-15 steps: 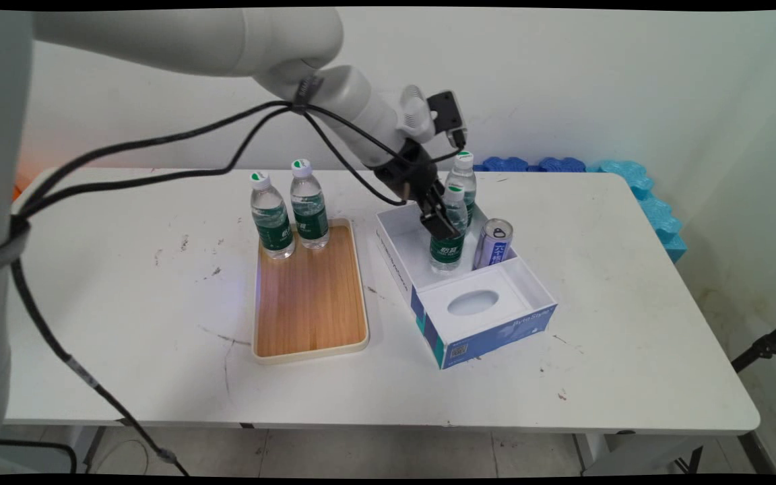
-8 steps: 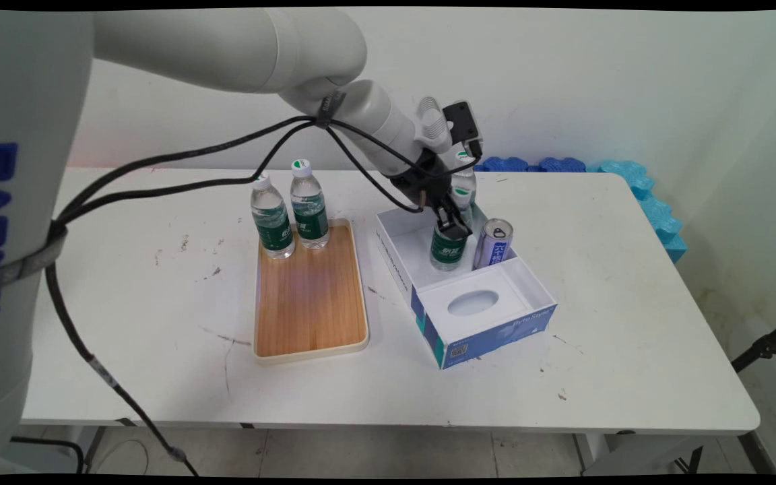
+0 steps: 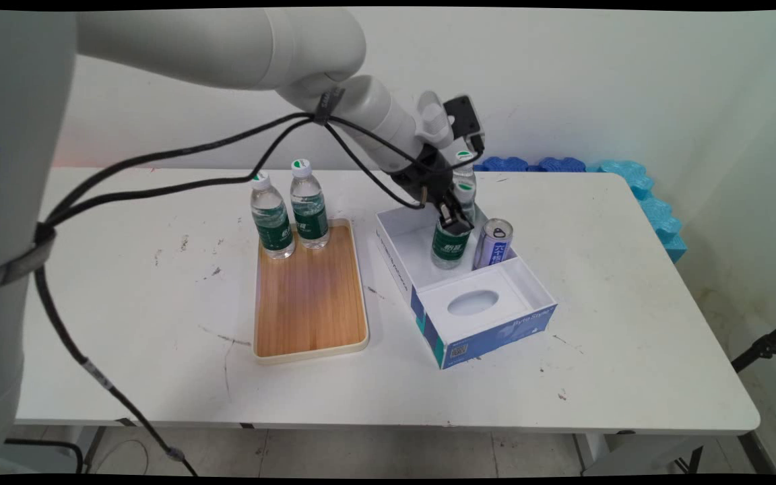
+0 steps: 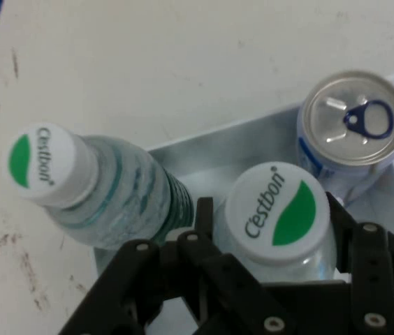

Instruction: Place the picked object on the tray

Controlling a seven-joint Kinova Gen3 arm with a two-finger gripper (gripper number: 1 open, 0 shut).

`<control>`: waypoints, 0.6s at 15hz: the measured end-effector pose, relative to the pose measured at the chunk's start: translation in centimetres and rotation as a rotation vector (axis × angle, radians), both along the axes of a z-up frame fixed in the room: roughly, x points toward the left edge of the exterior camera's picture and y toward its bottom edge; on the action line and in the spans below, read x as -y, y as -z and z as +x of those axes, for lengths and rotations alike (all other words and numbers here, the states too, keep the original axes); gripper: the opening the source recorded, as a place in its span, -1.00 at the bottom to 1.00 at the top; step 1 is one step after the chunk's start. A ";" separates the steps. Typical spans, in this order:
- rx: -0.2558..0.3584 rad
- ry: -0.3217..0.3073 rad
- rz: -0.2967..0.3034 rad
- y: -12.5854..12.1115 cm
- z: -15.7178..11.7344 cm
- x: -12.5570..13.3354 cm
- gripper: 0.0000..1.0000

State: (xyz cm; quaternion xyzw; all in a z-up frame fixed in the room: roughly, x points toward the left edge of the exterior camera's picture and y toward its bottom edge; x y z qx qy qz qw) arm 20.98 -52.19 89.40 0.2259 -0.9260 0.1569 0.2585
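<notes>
2 bottles on tray, pincer w/ boxed bottle

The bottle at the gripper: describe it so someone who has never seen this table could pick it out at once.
Find the open white and blue cardboard box right of the wooden tray. In its far compartment stand a clear water bottle with a green label and a silver drink can. This bottle alone sits between the black gripper fingers; its twin stands behind it in the box.
</notes>
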 end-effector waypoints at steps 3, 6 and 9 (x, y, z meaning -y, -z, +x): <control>-0.031 -0.025 0.000 -2.1 0.6 -0.8 -1.00; -0.065 -0.052 0.003 -4.7 1.9 -2.0 -1.00; -0.087 -0.071 0.010 -6.7 3.7 -3.4 -1.00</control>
